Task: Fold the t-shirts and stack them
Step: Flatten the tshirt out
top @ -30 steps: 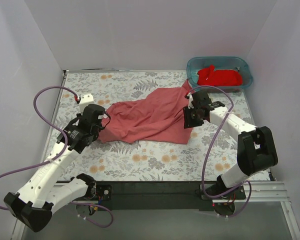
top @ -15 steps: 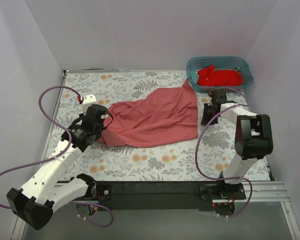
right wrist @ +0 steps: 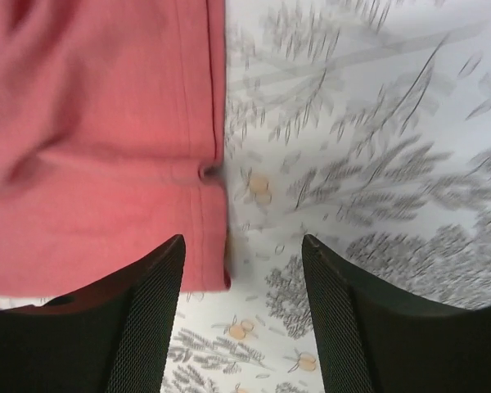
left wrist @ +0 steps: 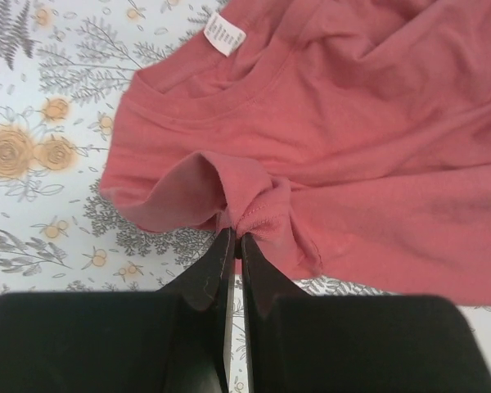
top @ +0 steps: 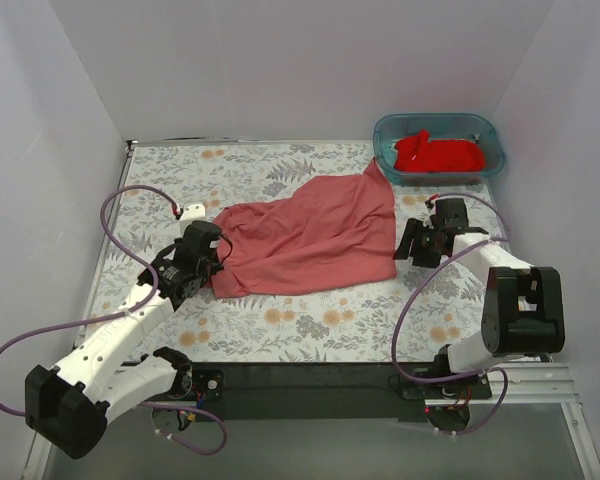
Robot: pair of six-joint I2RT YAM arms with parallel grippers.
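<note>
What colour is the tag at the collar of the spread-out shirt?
The tag is white with faint print, clearest in the left wrist view.

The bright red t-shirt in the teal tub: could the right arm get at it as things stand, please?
Probably yes. The right fingers stand open and empty beside the salmon t-shirt, and the bright red t-shirt lies in the open-topped teal tub just beyond them, with nothing between.

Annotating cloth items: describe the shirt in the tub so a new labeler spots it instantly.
On the floral table, look to the far right corner, where a teal tub sits. The bright red shirt lies crumpled inside it, unlike the duller salmon shirt spread out mid-table.
</note>
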